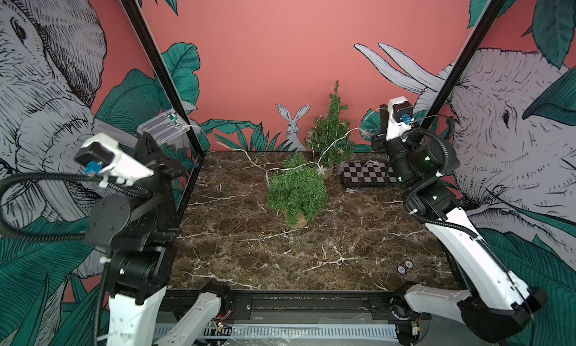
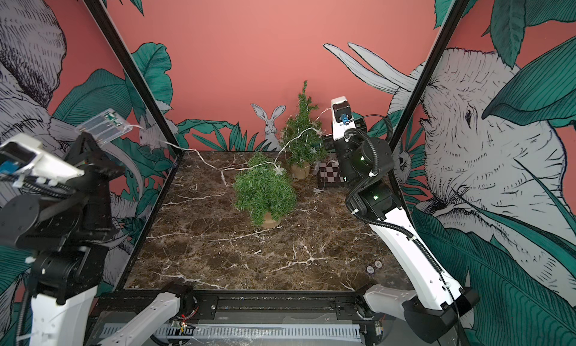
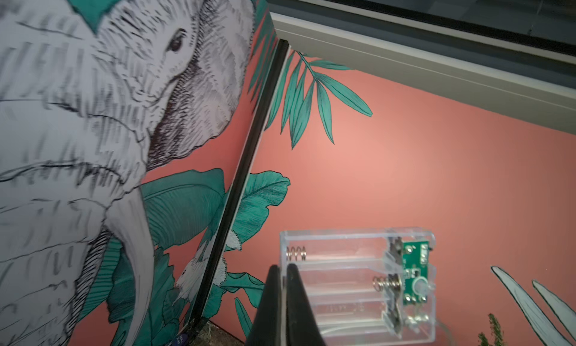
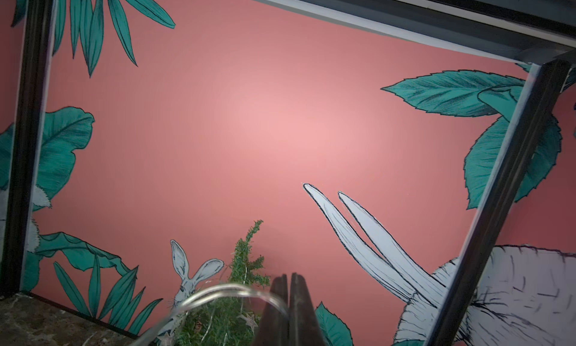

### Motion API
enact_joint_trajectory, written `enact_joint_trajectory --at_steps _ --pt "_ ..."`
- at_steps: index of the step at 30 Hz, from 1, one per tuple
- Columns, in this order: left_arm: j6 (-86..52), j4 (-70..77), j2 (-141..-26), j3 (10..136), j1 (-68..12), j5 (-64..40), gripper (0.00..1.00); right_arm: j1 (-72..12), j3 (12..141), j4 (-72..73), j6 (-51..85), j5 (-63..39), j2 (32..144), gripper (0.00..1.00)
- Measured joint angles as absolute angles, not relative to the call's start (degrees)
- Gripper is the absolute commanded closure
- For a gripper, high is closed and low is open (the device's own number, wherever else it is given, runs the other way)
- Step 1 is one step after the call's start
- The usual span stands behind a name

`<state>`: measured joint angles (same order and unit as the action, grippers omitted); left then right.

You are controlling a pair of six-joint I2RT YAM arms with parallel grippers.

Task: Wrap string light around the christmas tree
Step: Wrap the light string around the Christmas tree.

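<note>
Although loops are draped on the tree [image 1: 335, 126] at one o'clock, wrapping is judged unfinished; the string light [image 4: 230, 286] is pinched by the right end effector [image 4: 288, 278], its battery box [image 3: 358, 282] by the left end effector [image 3: 283, 268].

A brown marble-patterned tabletop [image 2: 218, 260] carries two small green artificial Christmas trees: the near tree [image 2: 265, 191] stands mid-table and the far tree [image 2: 304, 132] stands by the pink back wall [image 2: 249, 64]. High at the left, the left gripper [image 2: 86, 135] pinches the edge of a clear plastic battery box [image 2: 103, 126]. From the box a thin white string light [image 2: 279, 170] with small stars sags to the table. It crosses the near tree's top and climbs across the far tree. It ends behind the white camera housing [image 2: 338, 120] on the right arm [image 2: 402, 235]. A black-and-white checkered box [image 2: 328, 173] lies just right of the far tree's base.
</note>
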<state>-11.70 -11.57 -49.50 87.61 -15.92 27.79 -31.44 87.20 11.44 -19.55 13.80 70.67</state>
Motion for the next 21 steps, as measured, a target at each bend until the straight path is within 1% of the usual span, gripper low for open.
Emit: enact_joint_trajectory --at_steps 3,9,12,16,21 --pt "-12.19 -12.91 -55.94 89.69 -15.92 24.32 1.00 -31.44 89.47 13.34 -17.93 12.64 73.17 1.00" --pt "-11.27 -14.92 -64.75 92.42 -15.90 23.92 1.00 -31.16 93.14 18.31 -16.23 13.30 77.56 1.00" --pt "-10.87 -15.40 -65.91 94.94 -15.90 24.21 1.00 -31.07 95.98 19.49 -15.84 13.74 80.36 1.00" --pt "-10.46 -13.43 -64.71 96.68 -15.68 25.19 1.00 -30.79 98.78 20.45 -15.09 14.02 83.74 1.00" --pt "-9.54 -13.26 -64.49 101.38 -15.59 24.75 1.00 -30.59 98.50 24.47 -14.52 12.43 85.17 1.00"
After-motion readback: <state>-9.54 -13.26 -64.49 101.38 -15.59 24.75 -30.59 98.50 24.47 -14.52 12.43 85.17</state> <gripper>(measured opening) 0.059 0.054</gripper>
